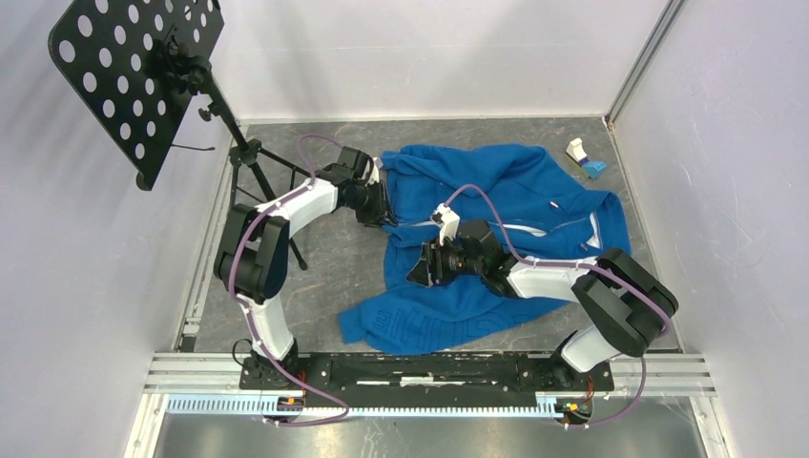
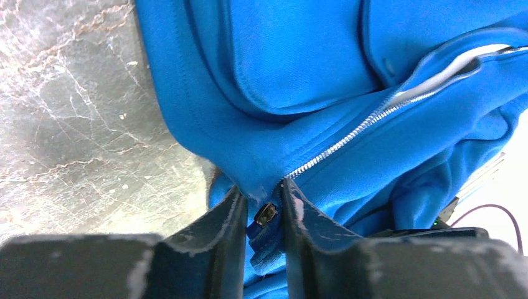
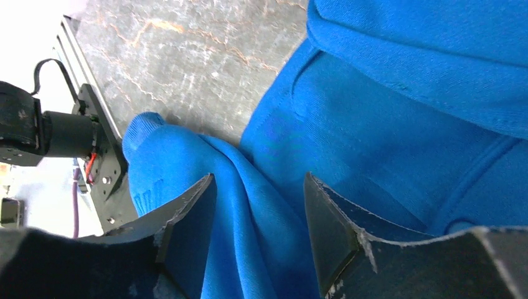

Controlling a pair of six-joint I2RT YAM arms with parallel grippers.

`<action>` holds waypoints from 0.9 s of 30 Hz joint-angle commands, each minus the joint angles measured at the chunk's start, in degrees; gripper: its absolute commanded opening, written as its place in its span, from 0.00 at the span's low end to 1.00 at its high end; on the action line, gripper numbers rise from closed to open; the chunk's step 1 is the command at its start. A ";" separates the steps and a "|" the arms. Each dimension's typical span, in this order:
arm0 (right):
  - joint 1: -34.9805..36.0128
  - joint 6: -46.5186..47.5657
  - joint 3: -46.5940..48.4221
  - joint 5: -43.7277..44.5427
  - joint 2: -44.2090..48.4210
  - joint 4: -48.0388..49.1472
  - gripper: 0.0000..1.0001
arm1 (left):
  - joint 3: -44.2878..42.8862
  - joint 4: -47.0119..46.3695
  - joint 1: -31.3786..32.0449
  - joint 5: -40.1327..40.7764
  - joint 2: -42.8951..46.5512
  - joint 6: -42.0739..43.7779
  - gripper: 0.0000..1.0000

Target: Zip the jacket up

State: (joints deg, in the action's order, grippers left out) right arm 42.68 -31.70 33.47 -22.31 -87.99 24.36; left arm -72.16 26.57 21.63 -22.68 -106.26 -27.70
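Observation:
The bright blue jacket point(image 1: 496, 181) lies crumpled on the grey table, with tone-on-tone lettering point(image 1: 439, 324) on its near part. Its pale zipper point(image 2: 348, 134) runs to the right from my left gripper. My left gripper point(image 1: 380, 212) is at the jacket's left edge. In the left wrist view it point(image 2: 260, 199) is shut on the blue fabric at the zipper's lower end, with a small metal zipper piece point(image 2: 266, 215) between the fingers. My right gripper point(image 1: 420, 267) is over the jacket's near left part. In the right wrist view it point(image 3: 258, 199) is open, with a fold of jacket point(image 3: 249, 205) between its fingers.
A black perforated music stand point(image 1: 134, 67) on a tripod point(image 1: 253, 162) stands at the back left, close to the left arm. A small white and blue object point(image 1: 582, 157) sits at the back right. An aluminium rail point(image 1: 429, 367) runs along the near edge. Walls close in both sides.

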 commanded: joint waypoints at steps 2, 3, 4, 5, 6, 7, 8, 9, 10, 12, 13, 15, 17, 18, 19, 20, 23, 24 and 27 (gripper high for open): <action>0.39 -0.14 2.31 1.30 1.87 5.46 0.65 | -6.37 1.29 0.06 -0.58 3.09 1.37 0.26; 0.39 1.26 2.65 2.30 2.58 5.04 0.68 | -7.35 1.55 0.11 -0.23 2.80 1.35 0.25; 0.39 2.74 3.39 3.24 3.32 3.38 0.70 | -7.90 1.56 0.12 -0.26 2.51 1.45 0.22; 0.39 4.74 4.93 4.69 3.73 1.01 0.72 | -8.30 1.55 0.15 -0.56 2.38 1.58 0.20; 0.39 6.59 6.88 5.83 4.06 -2.67 0.74 | -8.28 1.56 0.15 -1.03 2.36 1.81 0.20; 0.39 9.13 8.66 7.07 4.42 -5.64 0.75 | -8.02 1.56 0.16 -1.42 2.52 2.25 0.20; 0.39 11.43 10.16 8.05 4.73 -7.30 0.76 | -7.58 1.52 0.16 -1.37 2.83 2.98 0.20; 0.39 13.38 11.14 9.49 5.02 -8.44 0.77 | -6.96 1.56 0.12 -0.92 3.26 3.30 0.20; 0.39 15.85 12.49 11.22 5.09 -9.55 0.77 | -6.54 1.56 0.15 -0.77 3.56 2.81 0.20; 0.40 19.68 15.91 13.57 4.53 -12.78 0.78 | -6.56 1.30 0.32 -2.75 4.42 2.92 0.20; 0.39 21.33 17.76 14.57 3.98 -13.98 0.77 | -6.23 1.31 0.38 -2.29 4.94 2.94 0.21; 0.39 25.01 19.95 15.96 2.71 -14.43 0.77 | -5.36 0.67 0.34 -2.11 5.67 2.15 0.20; 0.38 29.15 20.67 16.21 1.30 -12.35 0.77 | -4.98 -0.27 0.34 -3.98 5.96 1.24 0.20; 0.39 31.15 20.84 15.69 0.39 -11.01 0.76 | -5.00 -0.45 0.38 -4.82 6.04 1.24 0.20; 0.39 33.55 20.56 14.94 -0.28 -9.42 0.76 | -5.05 -0.46 0.31 -5.07 6.13 1.40 0.20; 0.38 34.86 20.10 14.61 -0.97 -7.58 0.76 | -5.02 -0.30 0.29 -4.96 6.16 1.56 0.20; 0.37 38.08 19.10 13.42 -3.21 -2.62 0.77 | -5.16 0.04 0.24 -5.98 6.51 1.57 0.20; 0.35 38.12 19.27 14.19 -4.17 -1.78 0.77 | -5.03 0.06 0.23 -6.19 6.78 1.67 0.20; 0.39 38.30 21.69 15.15 -7.88 -3.08 0.75 | -4.43 0.04 0.19 -5.70 7.59 1.96 0.21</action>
State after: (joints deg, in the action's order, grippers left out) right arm 43.03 2.42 52.77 -8.64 -92.36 18.22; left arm -77.10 27.53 21.87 -26.24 -102.54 -27.57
